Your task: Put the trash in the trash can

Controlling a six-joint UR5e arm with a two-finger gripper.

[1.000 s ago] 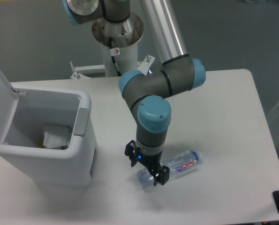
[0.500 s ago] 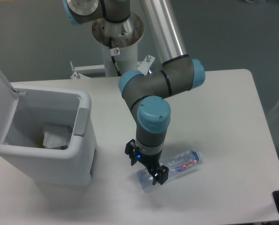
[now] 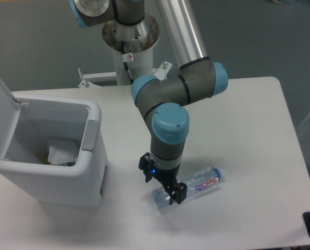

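The claw (image 3: 164, 187) sits low over the base end of the water bottle (image 3: 191, 186), fingers straddling it; whether they actually clamp it I cannot tell. The bottle lies on the white desk (image 3: 248, 130), right of the open trash can (image 3: 87, 156), which holds a whitish sheet (image 3: 60, 152).

Bottle (image 3: 196, 185) lying flat on the white bench (image 3: 248, 130). Black fingers (image 3: 176, 194) down over its clear end. Open white trash can (image 3: 87, 156) on the left, whitish sheet (image 3: 61, 152) inside.
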